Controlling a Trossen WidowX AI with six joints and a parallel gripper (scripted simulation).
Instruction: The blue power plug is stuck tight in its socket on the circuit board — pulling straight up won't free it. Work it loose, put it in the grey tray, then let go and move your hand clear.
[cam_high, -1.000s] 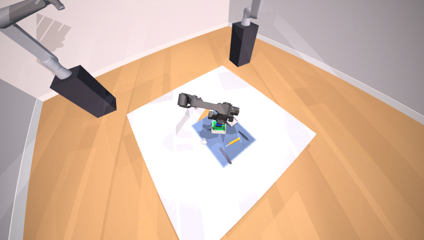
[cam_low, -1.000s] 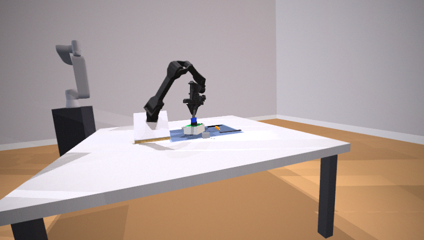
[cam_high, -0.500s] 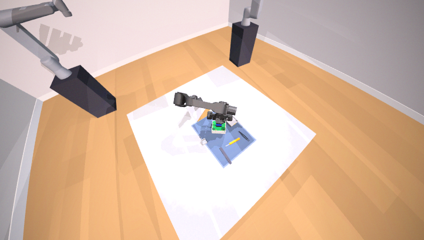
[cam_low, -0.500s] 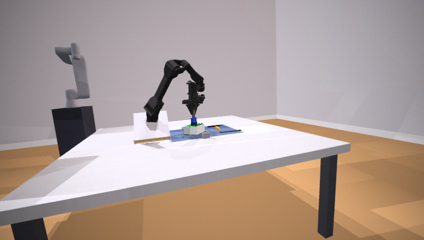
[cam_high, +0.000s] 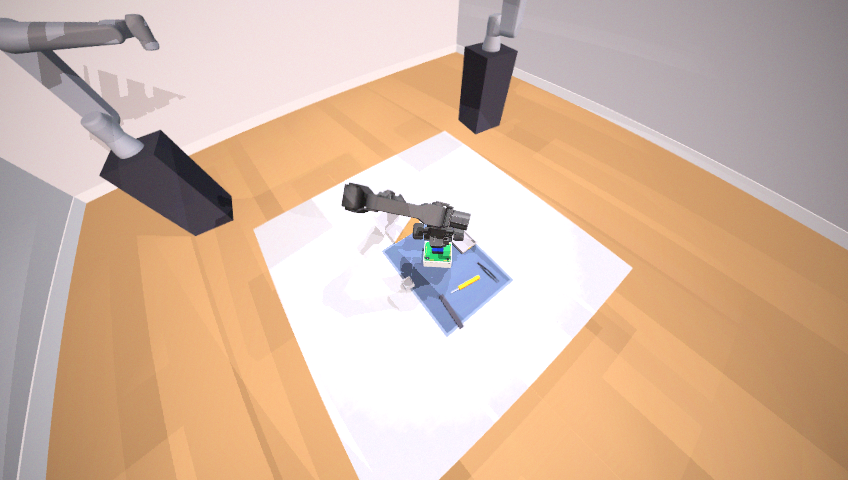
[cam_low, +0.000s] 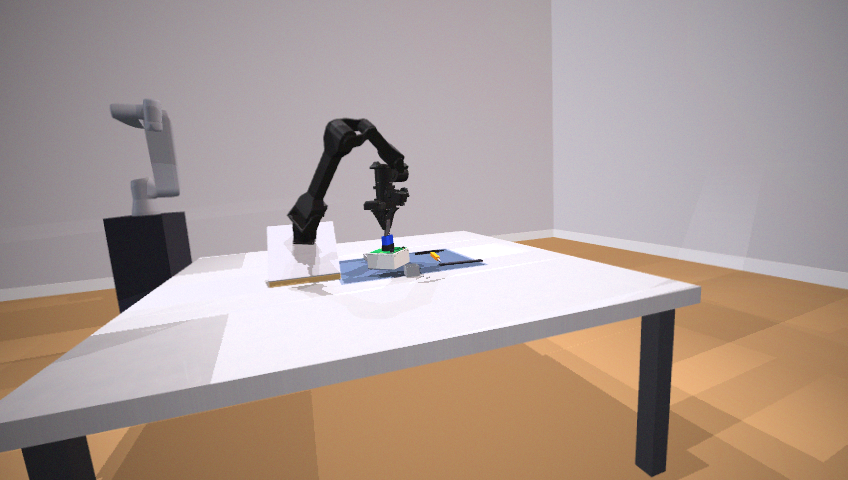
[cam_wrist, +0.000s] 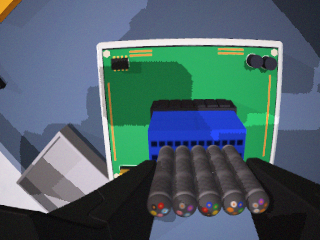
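Blue plug pinched at its socket

From here I see the blue power plug (cam_high: 437, 250) (cam_low: 387, 240) (cam_wrist: 197, 127), blocky, with a row of dark holes and five thick grey cables, over the black socket (cam_low: 387, 248) (cam_wrist: 194, 104) on the green circuit board (cam_high: 429, 255) (cam_wrist: 225, 80). The fingers (cam_low: 387, 227) pinch it. Their tips are hard to make out; the grey tray (cam_high: 465, 242) (cam_wrist: 65, 167) is partly cut off up close.

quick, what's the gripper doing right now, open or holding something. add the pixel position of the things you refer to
Gripper (cam_high: 438, 245) (cam_low: 387, 234) (cam_wrist: 202, 171): closed, holding the blue plug (cam_high: 437, 250) (cam_low: 387, 240) (cam_wrist: 197, 128) by its cable bundle (cam_wrist: 199, 172).
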